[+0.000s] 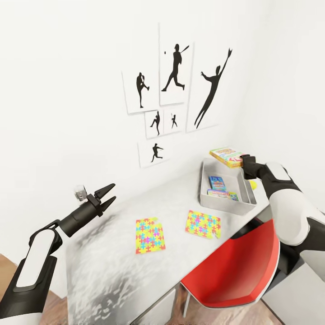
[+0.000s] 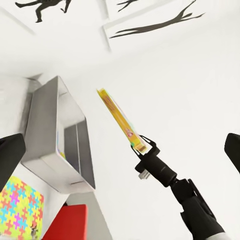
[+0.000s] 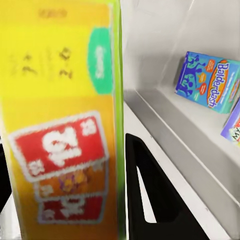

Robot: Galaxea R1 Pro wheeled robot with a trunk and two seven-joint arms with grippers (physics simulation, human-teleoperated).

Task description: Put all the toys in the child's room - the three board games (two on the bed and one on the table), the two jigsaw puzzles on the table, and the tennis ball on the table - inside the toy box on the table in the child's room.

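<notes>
Overhead: right gripper (image 1: 246,159) clamps yellow Skip-Bo box (image 1: 227,156) flat over toy box's (image 1: 225,205) far rim, 1 o'clock, wall close. Left gripper (image 1: 106,194) wide open, empty. Left wrist: box edge-on, long axis diagonal. Right wrist: blue game (image 3: 209,80) inside bin.

Table (image 1: 113,253): two jigsaw puzzles (image 1: 150,235), toy box (image 1: 225,198), tennis ball (image 1: 254,184)

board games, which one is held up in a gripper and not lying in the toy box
The yellow Skip-Bo box, clamped in the right gripper above the toy box. The blue Balderdash box and another game lie inside the bin.
</notes>
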